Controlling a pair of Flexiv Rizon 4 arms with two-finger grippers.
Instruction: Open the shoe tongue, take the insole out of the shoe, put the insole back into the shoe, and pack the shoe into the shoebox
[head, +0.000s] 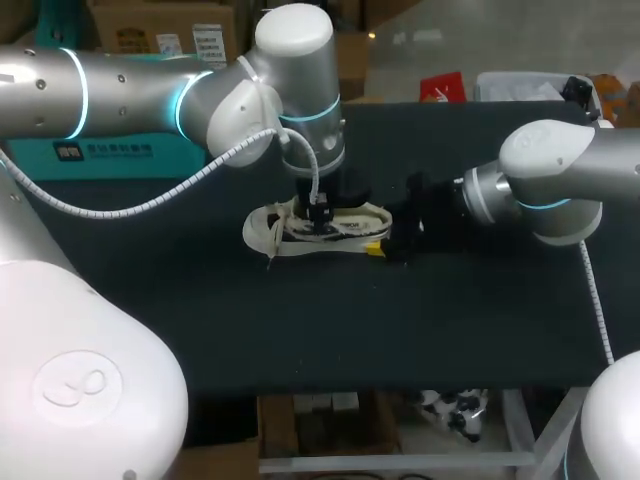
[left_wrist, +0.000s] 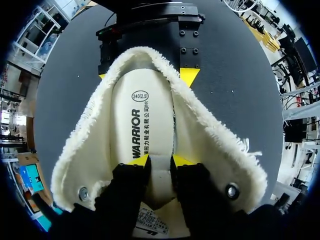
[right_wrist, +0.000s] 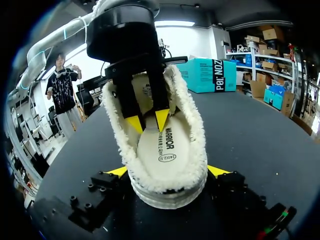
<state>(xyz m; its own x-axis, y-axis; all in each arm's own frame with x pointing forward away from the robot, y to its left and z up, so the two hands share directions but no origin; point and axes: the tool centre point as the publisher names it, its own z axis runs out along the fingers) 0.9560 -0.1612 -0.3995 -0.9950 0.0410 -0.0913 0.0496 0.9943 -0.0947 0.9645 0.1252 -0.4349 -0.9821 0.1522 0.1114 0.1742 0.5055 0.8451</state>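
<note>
1. L arm comes in from the left and drops over the middle of the table (head: 300, 330). The L gripper (left_wrist: 161, 162) is down inside the shoe (head: 345, 240). Its two yellow tips are part open around a raised strip of the insole (left_wrist: 145, 115) near the toe end, one tip on each side. We read that as getting ready for a pinch on the insole.
2. The shoe sits on its sole mid-table, toe to the left, heel to the right, w/ the fleece-lined mouth spread wide. What looks like the tongue (left_wrist: 152, 229) is folded forward under the L fingers, so the tongue step looks done to us.
3. Behind the L tips, the insole lies flat on the shoe floor, heel end seated at the back. Our judgement: this is the take-out step, right at its start. From this moment alone we can't rule out the tail of the put-back.
4. R arm comes in from the right. The R gripper (right_wrist: 167, 171) is at the heel, w/ a yellow tip against each side of the sole. It is clamped on the shoe, pinning it to the table.
5. Next move, as we see it: close the L gripper, then lift it up and back toward the heel so the insole peels out w/o snagging the fleece. Keep the R clamp firm so the shoe doesn't ride up. If the pinch is only on the edge, it may slip, so go slow. Put-back and boxing come after.
</note>
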